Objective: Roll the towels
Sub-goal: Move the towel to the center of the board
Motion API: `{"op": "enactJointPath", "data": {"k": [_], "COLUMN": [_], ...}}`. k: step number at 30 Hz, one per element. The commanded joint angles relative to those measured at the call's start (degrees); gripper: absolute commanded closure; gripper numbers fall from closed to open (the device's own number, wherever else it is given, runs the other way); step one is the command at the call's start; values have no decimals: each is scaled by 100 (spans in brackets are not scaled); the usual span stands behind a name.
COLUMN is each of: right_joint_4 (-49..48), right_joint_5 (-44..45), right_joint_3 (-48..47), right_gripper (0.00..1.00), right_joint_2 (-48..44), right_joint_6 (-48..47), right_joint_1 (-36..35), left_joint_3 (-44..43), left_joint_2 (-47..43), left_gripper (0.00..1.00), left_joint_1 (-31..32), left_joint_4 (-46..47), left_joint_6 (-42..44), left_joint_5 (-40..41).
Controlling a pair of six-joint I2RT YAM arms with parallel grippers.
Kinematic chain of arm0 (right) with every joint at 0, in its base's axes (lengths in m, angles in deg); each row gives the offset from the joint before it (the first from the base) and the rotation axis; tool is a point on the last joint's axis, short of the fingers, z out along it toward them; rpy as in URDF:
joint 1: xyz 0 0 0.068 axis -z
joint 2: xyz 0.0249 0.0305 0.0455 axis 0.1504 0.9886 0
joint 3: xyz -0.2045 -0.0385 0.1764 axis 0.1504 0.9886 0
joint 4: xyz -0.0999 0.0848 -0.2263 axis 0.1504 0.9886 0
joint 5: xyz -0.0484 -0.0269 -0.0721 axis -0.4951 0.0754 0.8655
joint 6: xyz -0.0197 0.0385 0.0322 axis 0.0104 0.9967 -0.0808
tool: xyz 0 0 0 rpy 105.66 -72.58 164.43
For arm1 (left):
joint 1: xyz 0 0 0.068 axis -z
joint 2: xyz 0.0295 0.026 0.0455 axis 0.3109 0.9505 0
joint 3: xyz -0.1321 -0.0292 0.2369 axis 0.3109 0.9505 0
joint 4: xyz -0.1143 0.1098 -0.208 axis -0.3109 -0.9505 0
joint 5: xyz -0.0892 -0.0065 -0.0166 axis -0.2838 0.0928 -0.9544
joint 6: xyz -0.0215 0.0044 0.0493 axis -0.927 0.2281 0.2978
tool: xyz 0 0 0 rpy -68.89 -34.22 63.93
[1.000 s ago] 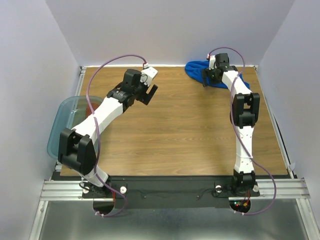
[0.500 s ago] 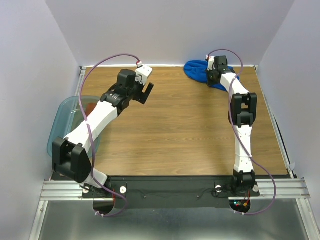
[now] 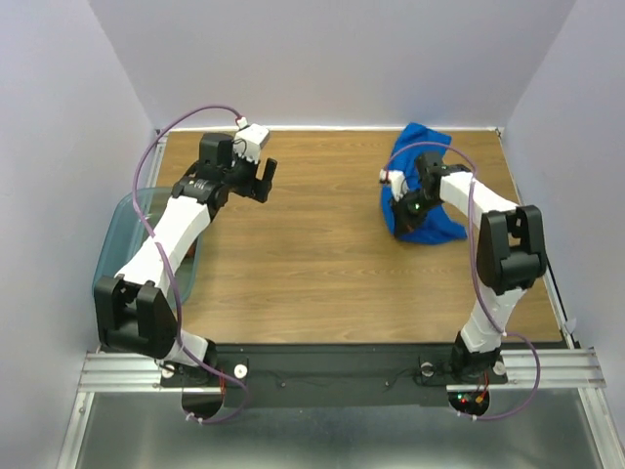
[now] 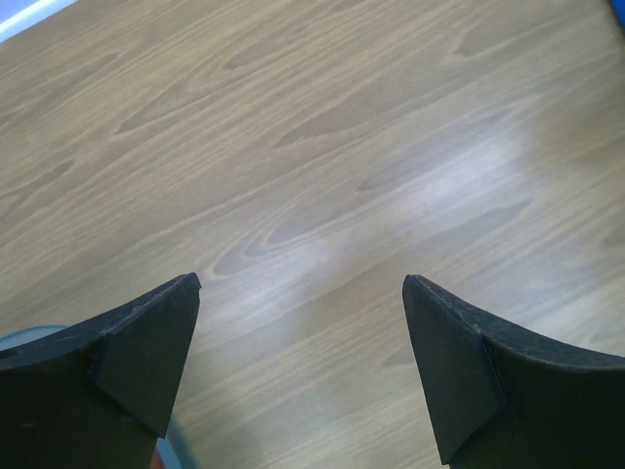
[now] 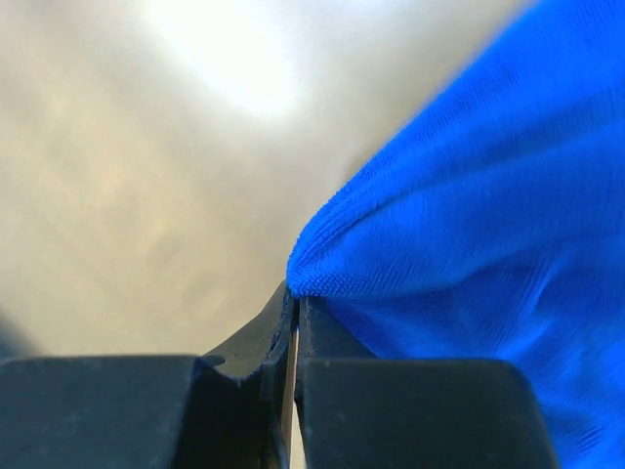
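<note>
The bright blue towel lies bunched on the right half of the wooden table, stretching from the back edge toward the middle. My right gripper is at its left edge, shut on a fold of the cloth. The right wrist view shows the blue towel pinched at the tips of that gripper. My left gripper hovers open over bare wood at the back left, and nothing lies between the fingers of the left gripper. A bit of the rust-brown towel shows in the bin.
A translucent teal bin stands off the table's left edge, partly under my left arm; a sliver of the bin shows in the left wrist view. White walls close in the back and both sides.
My right gripper shut on the blue towel and dragged it from the back right corner toward the near side. My left arm shifted slightly left, still open.
</note>
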Motion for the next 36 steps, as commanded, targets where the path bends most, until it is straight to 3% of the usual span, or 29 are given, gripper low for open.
{"op": "enactJointPath", "data": {"k": [1,3,7,10,11,12,18,23,28,32,36], "right_joint_4": [1688,1881,2111,2128,2094,2024,504,-112,-385,-447,-464], "right_joint_5": [-306,1,642,609,251,126,835,872,748,731,827], "right_joint_3": [1236,1885,2249,1978,1594,1425,494,-684,-1853,-2189,-2154], "right_gripper": [100,99,94,52,26,22,25,30,33,45,49], "right_joint_2": [-910,-1541,-2280,-2658,-2694,-2633,-1562,-9,935,1497,1876], "right_joint_6": [-1604,-1860,-2011,-1818,-1660,-1520,308,1398,1961,2103,2050], "right_joint_1": [-484,-642,-643,-372,-188,154,535,526,421,123,-535], "left_joint_3": [237,307,273,-148,-288,-568,-1361,-1231,-713,-492,-430], "left_joint_2": [-452,-452,-198,399,566,907,1657,1421,1069,805,568], "left_gripper": [5,7,10,13,13,14,15,15,15,15,14], "left_joint_1": [11,11,125,353,458,468,477,442,179,-233,-708], "left_joint_4": [-145,-224,-260,-286,-330,-339,-400,-286,-251,-251,-268], "left_joint_6": [173,269,367,297,201,139,-239,-275,-152,-152,-222], "left_joint_5": [-555,-819,-1373,-1374,-1426,-1496,-1769,-1612,-1488,-1532,-1628]}}
